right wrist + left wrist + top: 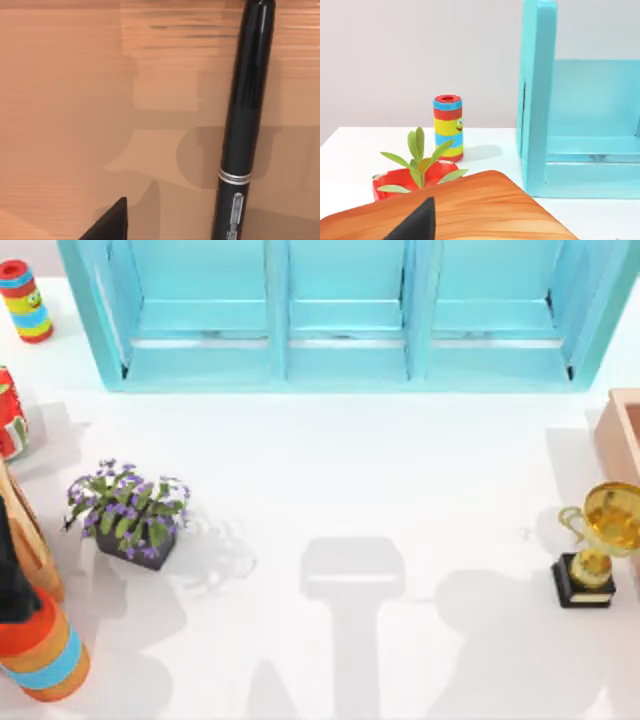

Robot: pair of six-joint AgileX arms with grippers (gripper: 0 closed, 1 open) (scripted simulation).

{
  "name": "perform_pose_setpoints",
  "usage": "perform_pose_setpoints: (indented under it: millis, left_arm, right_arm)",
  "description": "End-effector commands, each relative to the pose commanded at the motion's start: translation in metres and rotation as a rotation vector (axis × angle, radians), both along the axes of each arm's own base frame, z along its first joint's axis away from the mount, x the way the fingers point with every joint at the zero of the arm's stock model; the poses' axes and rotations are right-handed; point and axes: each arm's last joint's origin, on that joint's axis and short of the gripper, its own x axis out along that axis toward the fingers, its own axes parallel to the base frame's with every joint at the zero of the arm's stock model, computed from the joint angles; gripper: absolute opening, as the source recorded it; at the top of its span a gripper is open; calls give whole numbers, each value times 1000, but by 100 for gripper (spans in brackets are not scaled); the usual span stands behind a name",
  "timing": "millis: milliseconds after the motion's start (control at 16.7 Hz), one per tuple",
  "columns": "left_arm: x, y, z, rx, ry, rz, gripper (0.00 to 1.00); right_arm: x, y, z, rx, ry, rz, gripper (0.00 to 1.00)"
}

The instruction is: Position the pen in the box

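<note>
Pen (245,125): slim, glossy black cylinder with a thin white ring and a pale printed mark toward one end, lying flat on a light orange-brown wood-grain surface in the right wrist view. Box (620,435): thick, pale salmon walls, cut by the right edge of the white surface (360,500), behind a gold trophy (598,540) on a black base. Whether either gripper is spread or pressed together cannot be told. Turquoise shelf unit (345,315) at the back; potted purple flowers (128,515) at left.
</note>
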Motion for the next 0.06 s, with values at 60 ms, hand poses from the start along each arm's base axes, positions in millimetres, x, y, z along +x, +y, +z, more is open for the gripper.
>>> perform_pose_setpoints:
  millis: [60]
  left_arm:
    - [0, 0, 0, 0, 0, 0, 100]
  right_arm:
    - [0, 0, 0, 0, 0, 0, 100]
